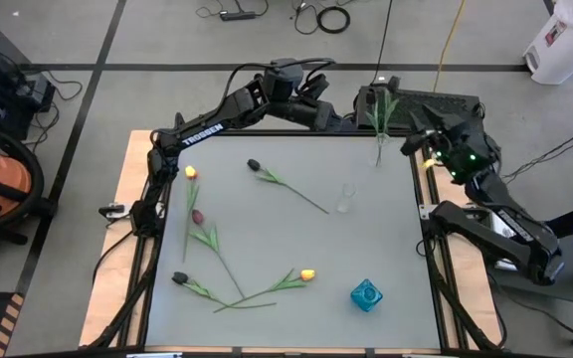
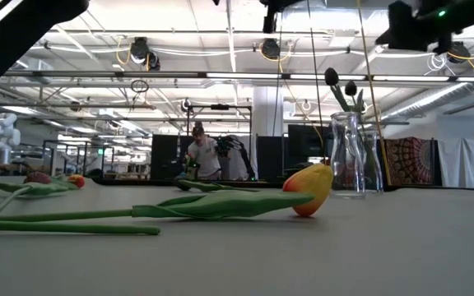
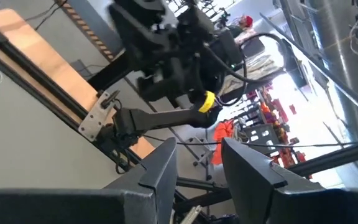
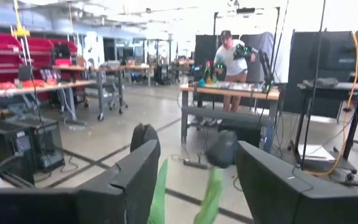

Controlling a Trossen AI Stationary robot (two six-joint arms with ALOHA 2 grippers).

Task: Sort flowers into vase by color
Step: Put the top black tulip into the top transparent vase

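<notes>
Setting: grey bench in a large workshop; a person stands at a distant table in the low and right wrist views.
Dark flowers in vase: two dark-headed tulips stand upright in a clear glass vase at the far right part of the bench; in the high view their green stems rise from the vase mouth.
Right claw: the right claw is just to the right of that vase, pointing about level, fingers apart, with two green stems and two dark buds between them; whether either finger touches a stem cannot be told.
Step in hand (judged): drawing back from the dark tulips released in the vase.
How to do it well: spread the fingers fully before backing off, then draw straight back so neither stem is dragged out or the narrow vase tipped.
Second vase: a small clear glass stands empty near the bench middle-right.
Blue vase: a blue vase stands near the front edge.
Flowers left on bench: one dark tulip behind centre; a yellow one, a pinkish red one, a second dark one and a yellow-orange one lie left and front.
Left claw: the left claw is moving at the far edge, open and empty.
</notes>
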